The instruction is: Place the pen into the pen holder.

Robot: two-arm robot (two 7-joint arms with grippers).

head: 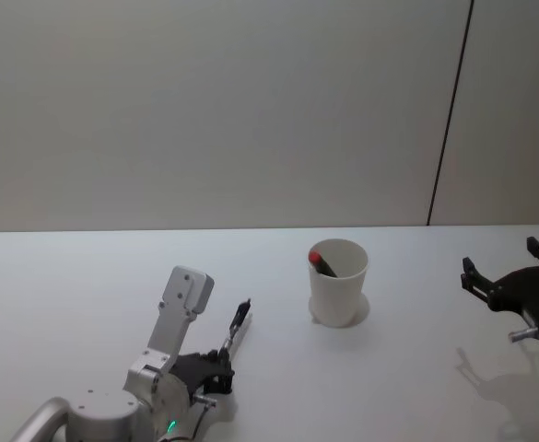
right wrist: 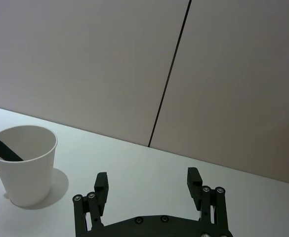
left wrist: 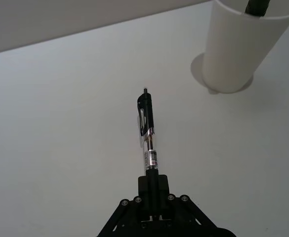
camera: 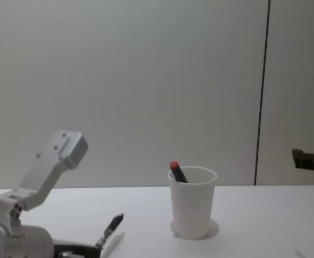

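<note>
A black pen [left wrist: 148, 136] with a clear barrel juts out from my left gripper [left wrist: 153, 186], which is shut on its lower end. In the head view the left gripper [head: 220, 357] is at the near left of the table, and the pen [head: 238, 328] points toward the back wall, left of the pen holder [head: 338, 287]. This white paper cup stands upright at mid-table. The chest view shows the held pen [camera: 111, 227] tilted, its far end raised. Another black pen with a red cap [head: 322, 263] leans inside the cup. My right gripper [right wrist: 147, 176] hovers open at the far right, empty.
The white table [head: 85, 276] runs back to a pale wall with a dark vertical seam [head: 449, 120]. Open tabletop lies between the held pen and the cup, and between the cup [right wrist: 25, 170] and the right gripper [head: 499, 258].
</note>
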